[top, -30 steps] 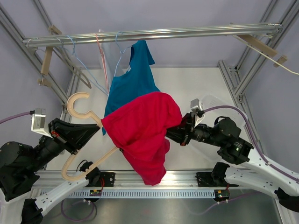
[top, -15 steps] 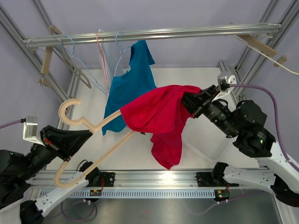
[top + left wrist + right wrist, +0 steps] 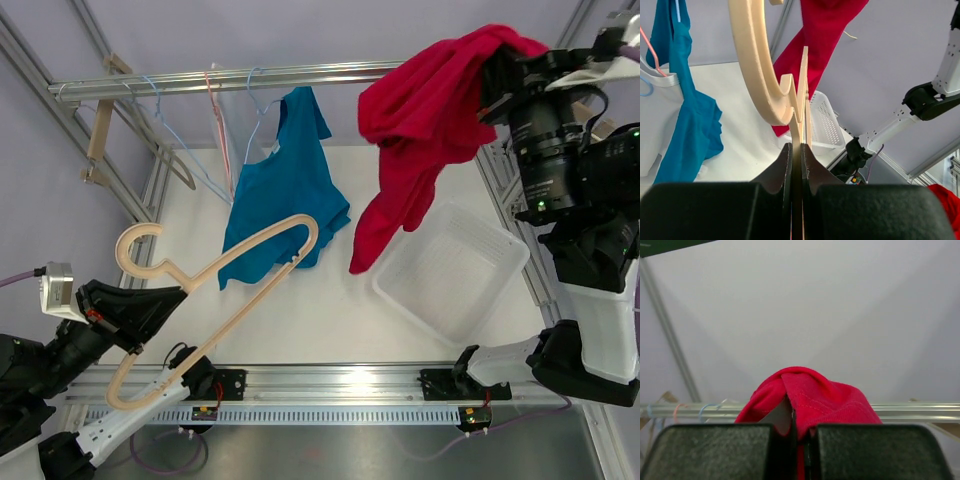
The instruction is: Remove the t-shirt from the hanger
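The red t-shirt (image 3: pixel 420 110) hangs free from my right gripper (image 3: pixel 497 62), which is shut on a fold of it high at the upper right, above the white basket. In the right wrist view the red cloth (image 3: pixel 810 395) bunches between the closed fingers. The wooden hanger (image 3: pixel 215 295) is bare and tilted over the table's left side. My left gripper (image 3: pixel 160 302) is shut on its shoulder just below the hook; in the left wrist view the hanger (image 3: pixel 760 80) rises from the closed fingers (image 3: pixel 797 165).
A white perforated basket (image 3: pixel 452 268) sits on the table at right. A blue t-shirt (image 3: pixel 275 190) hangs on a wire hanger from the metal rail (image 3: pixel 320 75) at the back. More hangers hang at the rail's left end (image 3: pixel 150 110).
My right gripper rose up and to the right with the red t-shirt, pulling it fully off the hanger. The hanger, now bare, stayed in my left gripper and shifted slightly down-left.
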